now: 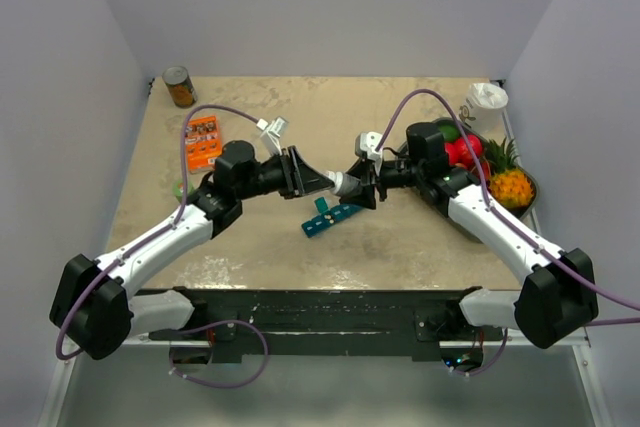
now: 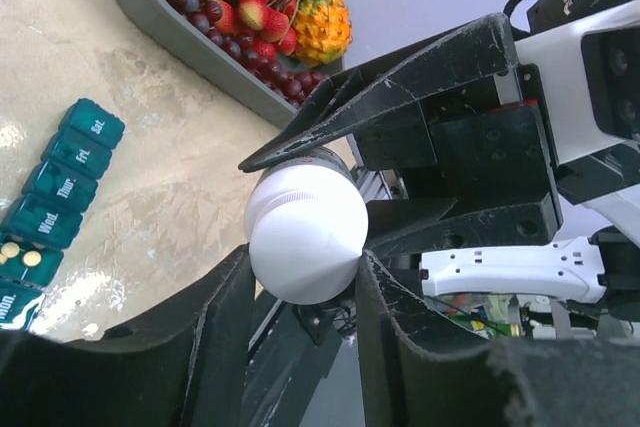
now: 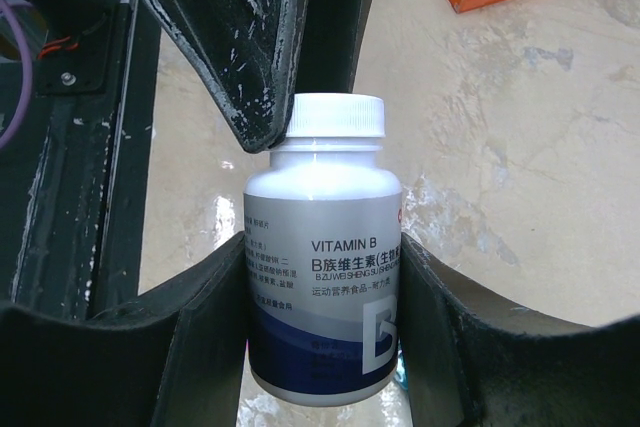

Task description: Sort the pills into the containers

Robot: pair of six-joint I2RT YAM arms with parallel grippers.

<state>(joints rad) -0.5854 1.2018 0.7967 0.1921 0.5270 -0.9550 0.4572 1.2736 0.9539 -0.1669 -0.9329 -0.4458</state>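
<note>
A white-capped vitamin B bottle (image 3: 325, 287) is held above the middle of the table, lying sideways between the two arms (image 1: 347, 185). My right gripper (image 3: 325, 247) is shut on its labelled body. My left gripper (image 2: 305, 262) faces it, with a finger touching the white cap (image 2: 305, 237) on each side. The teal containers strip (image 1: 330, 217) lies on the table just below the bottle. In the left wrist view the strip (image 2: 60, 187) shows day labels, and one open compartment holds yellow pills (image 2: 20, 252).
A grey fruit tray (image 1: 528, 209) with a pineapple and red fruit stands at the right edge. An orange box (image 1: 203, 140) lies at the left, a tin can (image 1: 180, 87) at the back left and a white cup (image 1: 487, 99) at the back right.
</note>
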